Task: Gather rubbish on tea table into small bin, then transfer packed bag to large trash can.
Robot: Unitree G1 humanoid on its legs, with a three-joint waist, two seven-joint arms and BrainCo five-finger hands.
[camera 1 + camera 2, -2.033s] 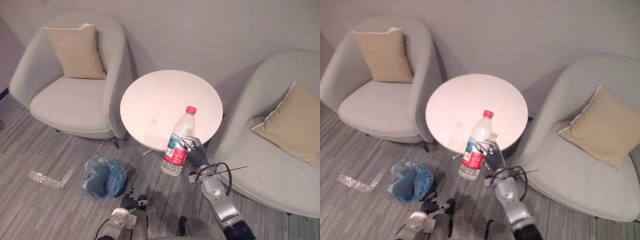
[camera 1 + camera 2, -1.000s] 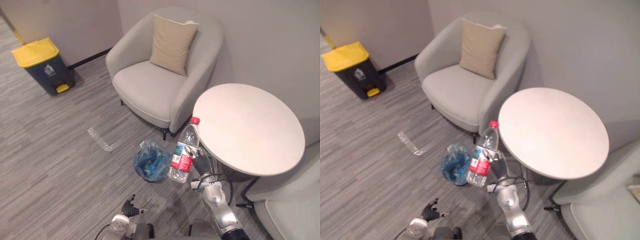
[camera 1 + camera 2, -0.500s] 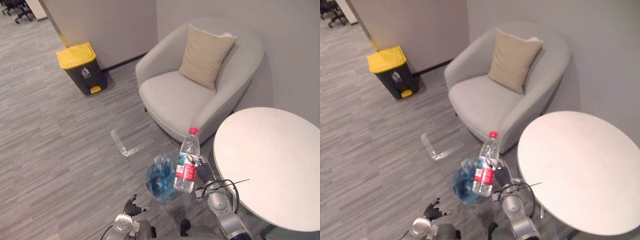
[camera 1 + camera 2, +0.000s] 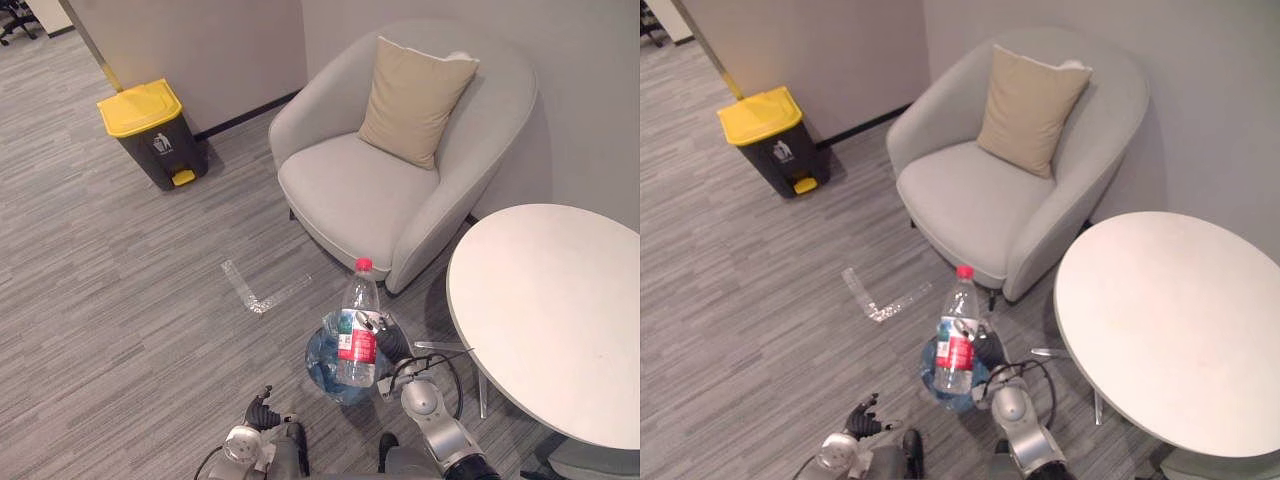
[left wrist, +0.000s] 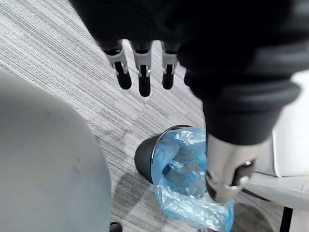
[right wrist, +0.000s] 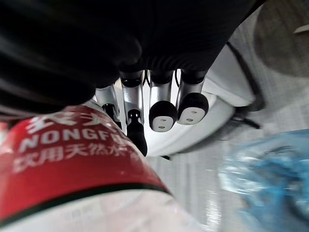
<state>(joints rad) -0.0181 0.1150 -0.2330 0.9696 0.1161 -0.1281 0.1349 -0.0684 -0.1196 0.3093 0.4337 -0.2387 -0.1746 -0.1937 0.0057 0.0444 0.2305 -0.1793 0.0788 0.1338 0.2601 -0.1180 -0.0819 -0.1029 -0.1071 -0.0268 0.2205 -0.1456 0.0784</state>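
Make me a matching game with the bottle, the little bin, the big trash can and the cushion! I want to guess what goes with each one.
Things:
1. bottle
2. small bin
3. large trash can
4. cushion

Clues:
A. leaning on the armchair
B. yellow on top
C. held in the right hand
D. blue lining

Pairs: 1-C, 2-D, 3-B, 4-A

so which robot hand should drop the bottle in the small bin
Right. The right robot hand is curled round the bottle, held over the blue-bagged small bin; the left robot hand is empty, fingers relaxed.
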